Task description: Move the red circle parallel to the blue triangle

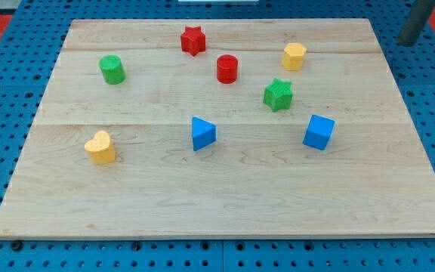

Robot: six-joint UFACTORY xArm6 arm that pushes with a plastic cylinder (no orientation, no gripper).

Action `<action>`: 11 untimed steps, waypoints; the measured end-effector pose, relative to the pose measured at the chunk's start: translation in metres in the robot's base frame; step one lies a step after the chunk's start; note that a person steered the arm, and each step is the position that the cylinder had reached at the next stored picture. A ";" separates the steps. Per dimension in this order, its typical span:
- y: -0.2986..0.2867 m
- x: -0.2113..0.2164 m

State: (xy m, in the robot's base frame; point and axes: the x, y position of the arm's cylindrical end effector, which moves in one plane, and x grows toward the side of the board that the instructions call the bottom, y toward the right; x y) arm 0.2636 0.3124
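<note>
The red circle (227, 69), a short cylinder, stands in the upper middle of the wooden board (225, 204). The blue triangle (202, 134) lies below it and a little to the left, near the board's centre. My tip (407, 42) is at the view's top right, just past the board's right edge, far from both blocks and touching none.
A red star (193, 40) is up-left of the red circle. A yellow hexagon (294, 56) and a green star (278, 94) are to its right. A blue cube (319, 132), a green cylinder (112, 69) and a yellow heart (100, 147) also stand on the board.
</note>
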 end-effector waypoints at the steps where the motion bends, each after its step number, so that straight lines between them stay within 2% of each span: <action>1: -0.143 -0.015; 2: -0.223 -0.015; 3: -0.190 0.012; 4: -0.189 0.017; 6: -0.228 0.022; 7: -0.213 0.076; 8: -0.213 0.076; 10: -0.370 0.102; 11: -0.370 0.105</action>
